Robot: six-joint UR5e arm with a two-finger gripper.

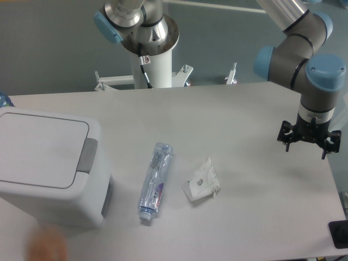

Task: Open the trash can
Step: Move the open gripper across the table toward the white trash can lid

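The trash can (38, 163) is a large white boxy bin at the table's left edge. Its flat lid lies shut, and the grey push tab (87, 156) sits on the lid's right side. My gripper (309, 140) hangs at the far right of the table, well away from the can and holding nothing that shows. Its black mount and fingers show below the wrist. The fingers are spread apart, so it is open.
A clear plastic bottle (154, 180) lies on the table right of the can. A crumpled white wrapper (202, 181) lies beside it. The arm's white base (155, 49) stands at the back. A blurred pinkish shape (46, 244) is at the bottom left and a black object (340, 234) at the right edge.
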